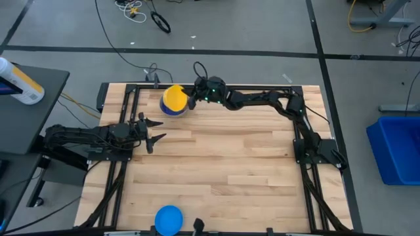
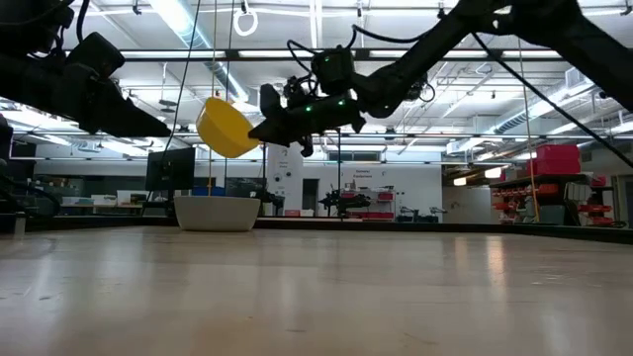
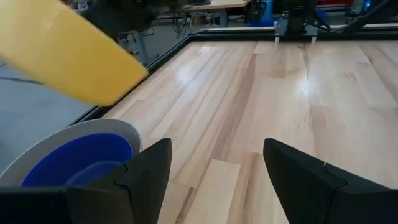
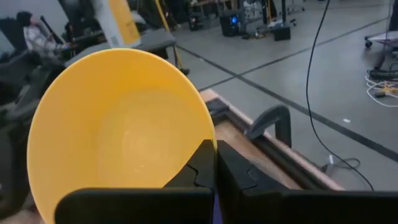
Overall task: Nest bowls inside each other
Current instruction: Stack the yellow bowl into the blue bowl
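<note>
The yellow bowl (image 1: 174,99) hangs above the upper middle of the high view, tilted, with the right claw (image 1: 194,97) pinching its rim: in the right wrist view the two fingers (image 4: 208,168) sit pressed together over the edge, one inside and one outside. It looks like thin, light, stiff plastic, smooth enough to slip, so the rim seems the only sensible place to take hold, and a tilt in the grip could let it swing. Directly under it on the worktop (image 1: 230,157) stands a stack: a pale outer bowl (image 3: 74,140) with a dark blue bowl (image 3: 81,158) nested inside, which appears to hold nothing further, though whether more bowls lie beneath I cannot tell. A light blue bowl (image 1: 168,219) sits alone at the bottom edge of the high view, well apart and apparently empty. The left claw (image 1: 155,131) waits at the left, fingers spread, holding nothing.
</note>
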Available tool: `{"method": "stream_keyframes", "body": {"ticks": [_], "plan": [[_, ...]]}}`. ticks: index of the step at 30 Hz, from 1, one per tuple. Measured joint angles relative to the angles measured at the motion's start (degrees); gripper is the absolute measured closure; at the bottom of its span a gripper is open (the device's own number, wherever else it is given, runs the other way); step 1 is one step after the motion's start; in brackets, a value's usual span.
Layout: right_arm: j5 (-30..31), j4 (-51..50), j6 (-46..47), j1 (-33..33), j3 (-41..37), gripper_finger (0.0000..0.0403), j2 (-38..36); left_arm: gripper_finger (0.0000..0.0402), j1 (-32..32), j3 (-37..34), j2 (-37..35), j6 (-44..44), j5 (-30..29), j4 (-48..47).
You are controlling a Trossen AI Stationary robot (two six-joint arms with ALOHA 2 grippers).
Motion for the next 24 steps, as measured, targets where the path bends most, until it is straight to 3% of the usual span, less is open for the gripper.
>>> {"method": "stream_keyframes", "body": {"ticks": [9, 24], "plan": [[0.04, -8.28, 1.46, -1.81, 9.70, 0.0402, 4.03, 0.0141, 0.00, 0.06, 0.00, 0.10, -0.09, -0.36], [-5.16, -17.70, 1.58, -3.06, 13.86, 0.0402, 6.32, 0.0141, 0.00, 0.08, -0.02, 0.00, -1.05, -0.07]]}}
